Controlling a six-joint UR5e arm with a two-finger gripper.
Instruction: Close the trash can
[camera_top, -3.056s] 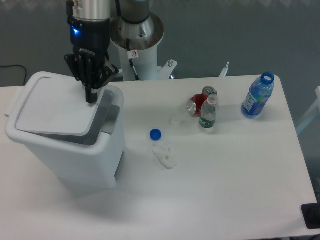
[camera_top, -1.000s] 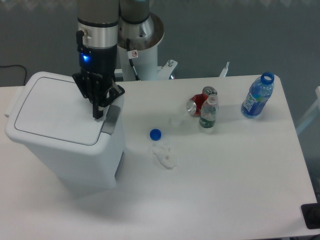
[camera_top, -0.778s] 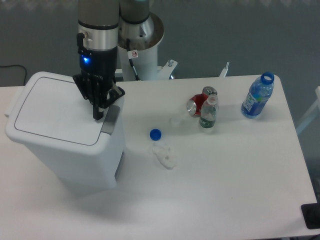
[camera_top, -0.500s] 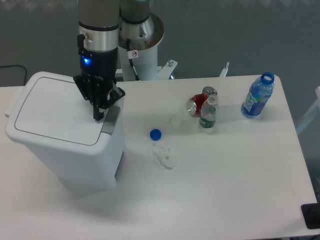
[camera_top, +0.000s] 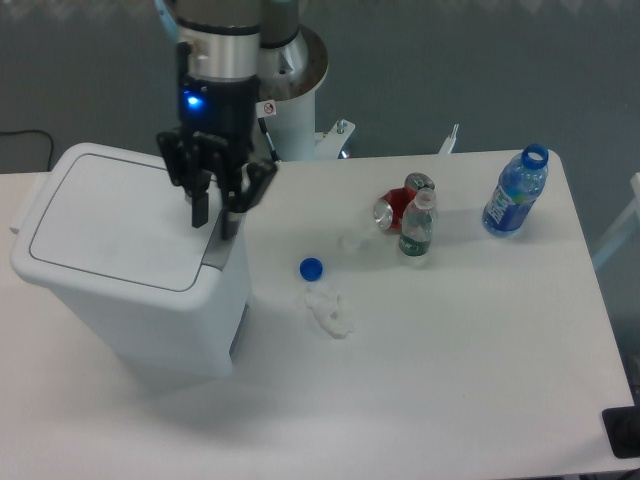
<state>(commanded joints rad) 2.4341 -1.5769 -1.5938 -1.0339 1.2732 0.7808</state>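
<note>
The trash can (camera_top: 130, 300), a large white rectangular bin, stands at the left of the table. Its flat white lid (camera_top: 110, 225) lies down level on the rim. The grey latch panel (camera_top: 217, 250) shows at the lid's right edge. My gripper (camera_top: 214, 221) hangs just above that right edge, fingers pointing down and spread apart. Nothing is held between the fingers.
A blue bottle cap (camera_top: 311, 267) and a crumpled white tissue (camera_top: 329, 309) lie right of the bin. Further right stand a red can (camera_top: 397, 207), a small green-label bottle (camera_top: 417, 226) and a blue bottle (camera_top: 515, 192). The robot base (camera_top: 275, 75) rises behind the bin.
Three seconds ago the lid was tilted open with the shut gripper pressing it. The lid has come down flat. In the last half second the gripper shifted right and opened.
</note>
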